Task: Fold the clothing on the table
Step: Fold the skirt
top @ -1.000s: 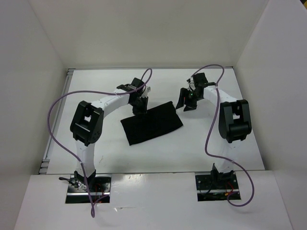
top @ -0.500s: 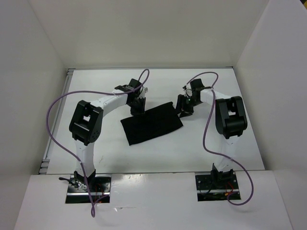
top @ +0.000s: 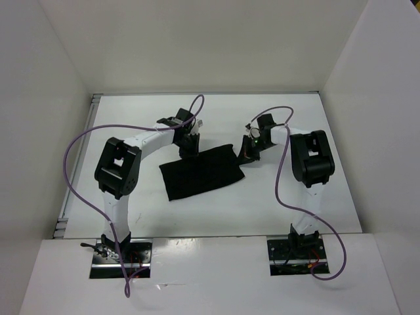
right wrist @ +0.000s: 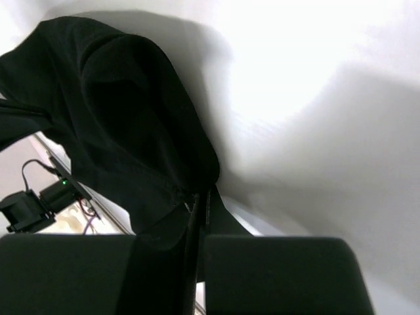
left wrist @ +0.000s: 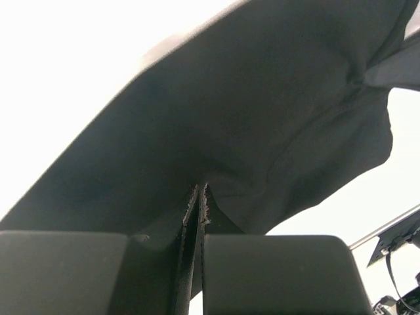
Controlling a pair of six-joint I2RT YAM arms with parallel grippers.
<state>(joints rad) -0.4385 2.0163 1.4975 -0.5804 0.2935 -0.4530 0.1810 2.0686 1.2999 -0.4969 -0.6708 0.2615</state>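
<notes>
1. Black fingers of the left gripper (top: pixel 188 147) are at the middle of the far edge of the plain black floppy cloth (top: pixel 200 174).
2. The cloth lies mid-way across the smooth white table (top: pixel 269 197).
3. The right gripper (top: pixel 246 153) is clamped on the middle of its right edge.

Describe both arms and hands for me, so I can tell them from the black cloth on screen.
The left arm and right arm match: white tubular links, bulky black joint housings, metal base plates. A purple cable loops loosely from each base to the wrist. The left hand and right hand are black, each with two flat, blocky fingers. No markings show.
</notes>
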